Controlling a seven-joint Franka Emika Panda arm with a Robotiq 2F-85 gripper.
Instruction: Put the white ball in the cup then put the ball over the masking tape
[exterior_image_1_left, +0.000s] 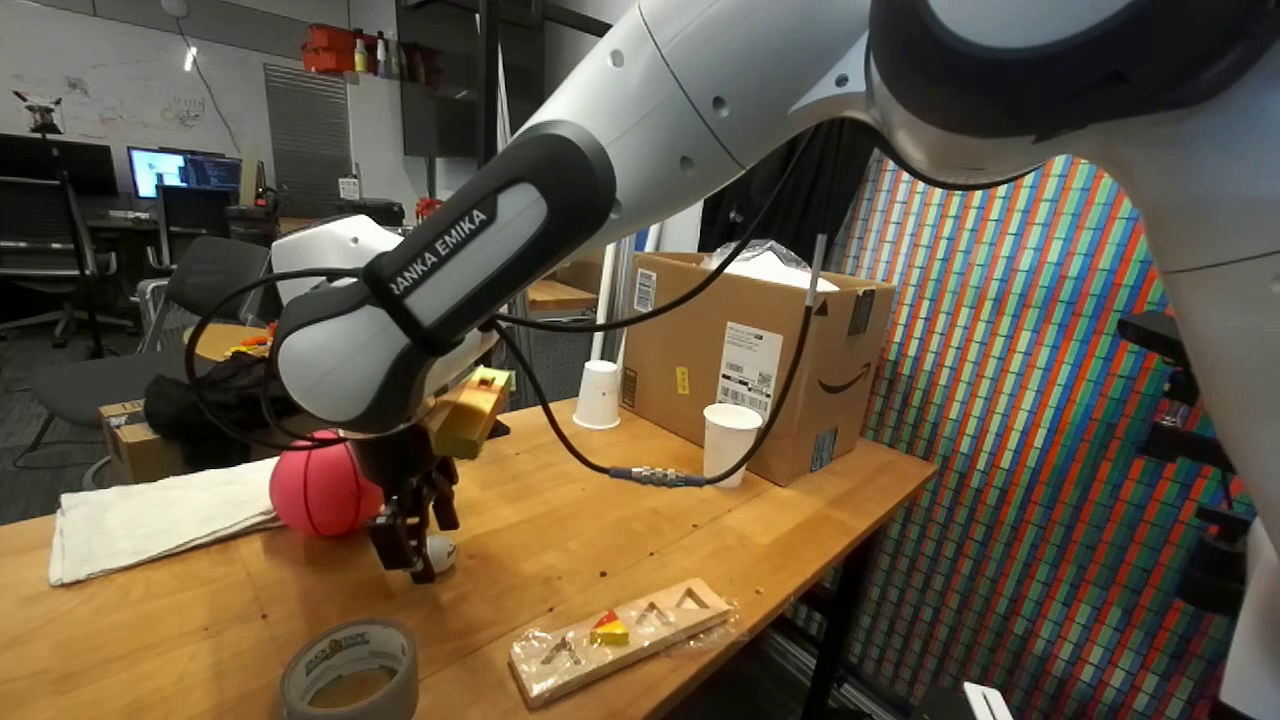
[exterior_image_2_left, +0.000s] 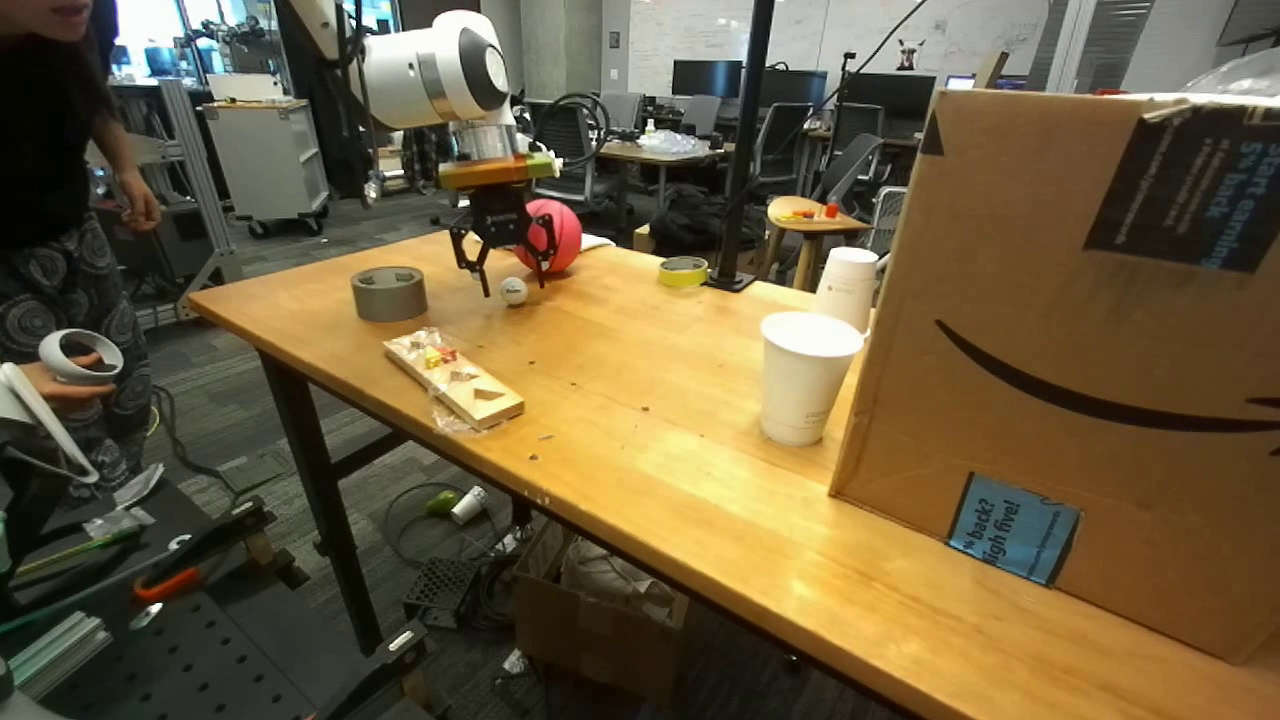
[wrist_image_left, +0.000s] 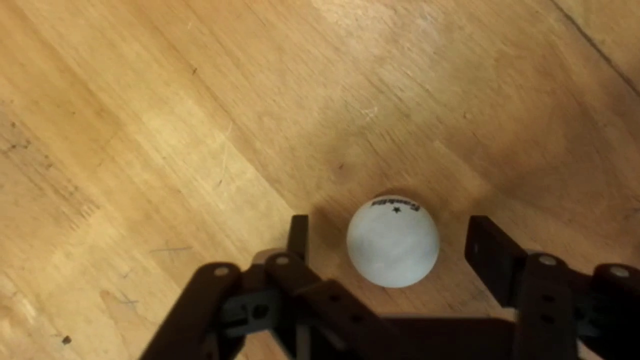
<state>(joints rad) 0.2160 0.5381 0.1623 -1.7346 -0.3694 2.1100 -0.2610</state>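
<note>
The white ball (wrist_image_left: 393, 245) rests on the table, printed side partly up. It also shows in both exterior views (exterior_image_1_left: 443, 556) (exterior_image_2_left: 514, 292). My gripper (wrist_image_left: 390, 240) is open around it, with one finger on each side and a gap to each. The red ball (exterior_image_1_left: 318, 488) sits just behind the gripper and also shows here (exterior_image_2_left: 560, 238). The masking tape (exterior_image_2_left: 390, 298) lies flat nearer the table's end; it shows here too (exterior_image_1_left: 400, 692). The low yellow-green round thing stands at the table edge by a black pole; whether it has a bottom cannot be told.
A wooden shape board (exterior_image_1_left: 620, 645) in plastic wrap lies near a table edge. White paper cups (exterior_image_1_left: 731, 440) (exterior_image_1_left: 598, 395) stand by a large cardboard box (exterior_image_1_left: 690, 360). A folded white cloth (exterior_image_1_left: 165, 515) lies beside the red ball. A black pole (exterior_image_2_left: 745, 150) rises from the edge.
</note>
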